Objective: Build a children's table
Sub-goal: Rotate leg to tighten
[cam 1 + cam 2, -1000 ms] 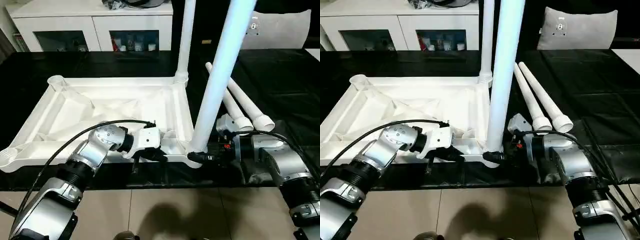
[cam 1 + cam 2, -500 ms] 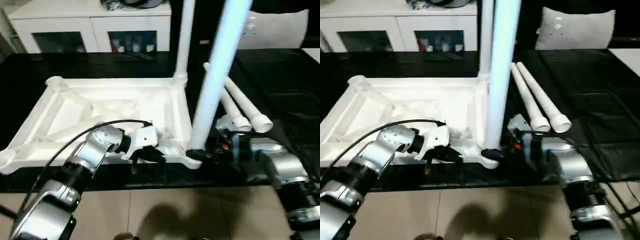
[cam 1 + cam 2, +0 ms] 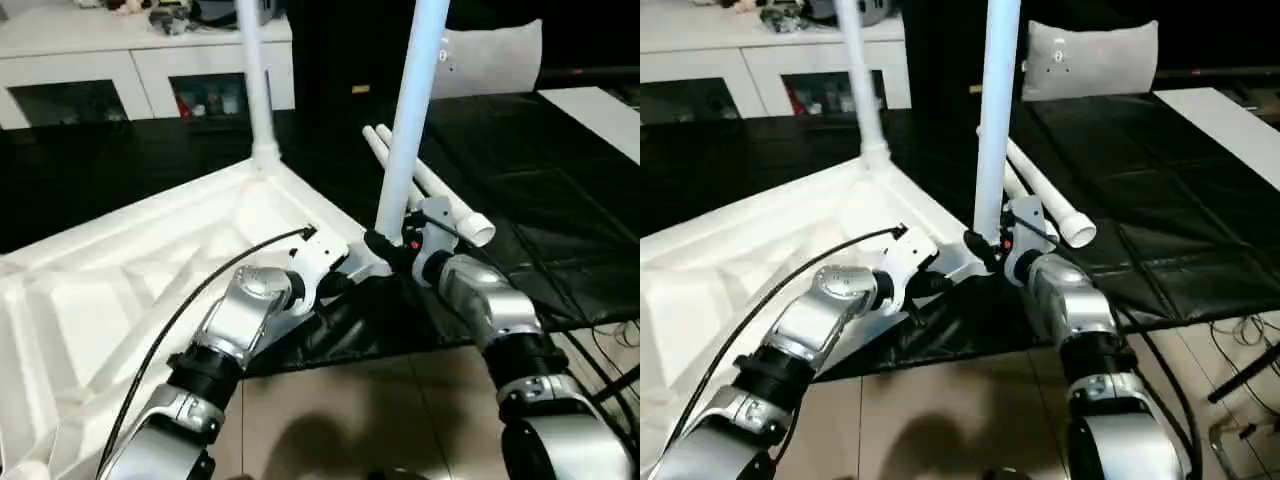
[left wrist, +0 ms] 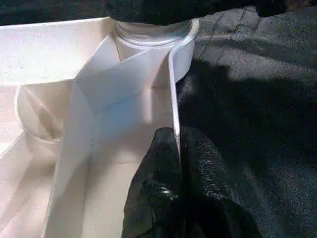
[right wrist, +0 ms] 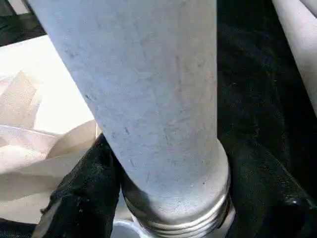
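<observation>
You have one white plastic rectangular tabletop (image 3: 120, 290) lying upside down on the black-covered worktop (image 3: 560, 230), ribbed underside up, reaching from the left edge of the head views to the near corner between your two arms. Four white tapered tube legs are in sight. The far leg (image 3: 254, 70) stands upright in a corner socket at the back. The near leg (image 3: 408, 110) stands almost upright, leaning slightly to the right at its top, its foot in the near corner socket (image 4: 156, 37). Two loose legs (image 3: 440, 195) lie side by side on the cloth just behind the right arm, long axes running away from you and to the left, open ends toward you.

Your left claw (image 4: 179, 163) is pinching the thin rim wall of the tabletop just beside that near socket, one black finger on each side. Your right claw (image 5: 163, 163) is clamped round the base of the near leg, just above its threaded collar.

A white cabinet with glass doors (image 3: 140, 80) stands behind the worktop, and a grey cushion (image 3: 495, 60) at far right.
</observation>
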